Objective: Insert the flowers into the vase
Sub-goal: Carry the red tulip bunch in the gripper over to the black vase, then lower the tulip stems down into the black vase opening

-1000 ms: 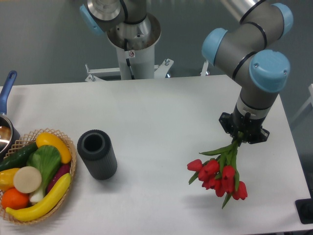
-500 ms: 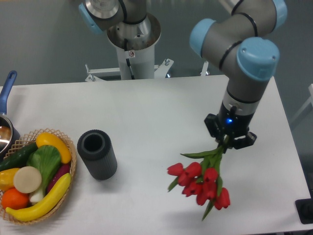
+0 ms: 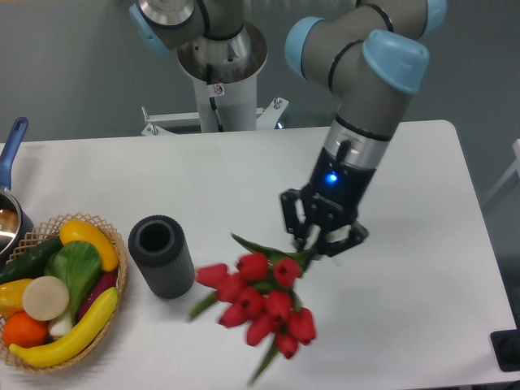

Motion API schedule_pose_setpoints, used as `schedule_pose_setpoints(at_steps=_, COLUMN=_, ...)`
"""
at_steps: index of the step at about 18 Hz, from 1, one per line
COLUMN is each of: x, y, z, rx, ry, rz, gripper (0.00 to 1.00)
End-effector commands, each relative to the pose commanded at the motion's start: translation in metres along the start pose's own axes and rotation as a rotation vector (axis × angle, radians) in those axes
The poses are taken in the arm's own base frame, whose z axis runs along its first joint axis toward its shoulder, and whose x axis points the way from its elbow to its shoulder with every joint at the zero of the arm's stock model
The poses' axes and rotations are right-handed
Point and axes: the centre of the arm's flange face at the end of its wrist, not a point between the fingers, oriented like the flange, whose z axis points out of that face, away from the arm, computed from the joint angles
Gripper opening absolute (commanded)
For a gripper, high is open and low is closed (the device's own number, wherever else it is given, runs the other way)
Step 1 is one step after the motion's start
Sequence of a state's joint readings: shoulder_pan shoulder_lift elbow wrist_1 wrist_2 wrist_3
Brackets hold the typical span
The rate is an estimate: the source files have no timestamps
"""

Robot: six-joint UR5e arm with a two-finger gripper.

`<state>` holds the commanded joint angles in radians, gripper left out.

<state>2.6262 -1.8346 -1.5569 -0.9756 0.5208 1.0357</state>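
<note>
My gripper [image 3: 317, 246] is shut on the green stems of the flowers [image 3: 258, 302], a bunch of red tulip buds that hangs down and to the left above the white table [image 3: 244, 179]. The image of the buds is motion-blurred. The vase [image 3: 161, 256], a dark ribbed cylinder with its round mouth open upward, stands at the left of the table. The leftmost bud is close to the vase's right side, apart from it. The stems' upper ends are hidden between the fingers.
A wicker basket [image 3: 119, 258] of toy fruit and vegetables sits at the left edge beside the vase. A pot with a blue handle [image 3: 11, 150] pokes in at the far left. The arm's base column [image 3: 219, 73] stands behind the table.
The arm has swung left across the table, carrying the flowers from the right side toward the vase. The bunch now hangs just right of the vase.
</note>
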Motion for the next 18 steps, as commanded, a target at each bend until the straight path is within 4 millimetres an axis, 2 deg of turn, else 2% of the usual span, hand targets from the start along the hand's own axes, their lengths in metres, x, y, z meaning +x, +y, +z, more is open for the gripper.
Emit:
schedule_pose_setpoints(at_steps=1, x=0.007, y=-0.002, z=0.003, rx=0.045, ry=0.035, rz=-0.014, gripper=0.00)
schedule_pose_setpoints(at_steps=4, x=0.050, y=-0.011, z=0.009, rx=0.161, ry=0.119, rz=0.018, gripper=0.00)
schedule_pose_setpoints(at_steps=5, x=0.060, y=-0.006, z=0.015, rx=0.218, ry=0.157, rz=0.030, gripper=0.00)
schedule_pose_setpoints(at_steps=7, x=0.082, y=-0.003, z=0.014, rx=0.299, ry=0.203, rz=0.052, gripper=0.00)
schedule_pose_setpoints(at_steps=9, x=0.101, y=0.006, z=0.021, rx=0.313, ry=0.229, rz=0.051, gripper=0.00)
schedule_pose_setpoints(at_steps=11, x=0.107, y=0.009, z=0.029, rx=0.309, ry=0.246, rz=0.048, gripper=0.00)
schedule_pose_setpoints(at_steps=14, x=0.107, y=0.012, z=0.038, rx=0.306, ry=0.256, rz=0.060, gripper=0.00)
schedule_pose_setpoints(at_steps=18, x=0.104, y=0.023, z=0.061, rx=0.298, ry=0.283, rz=0.063, gripper=0.00)
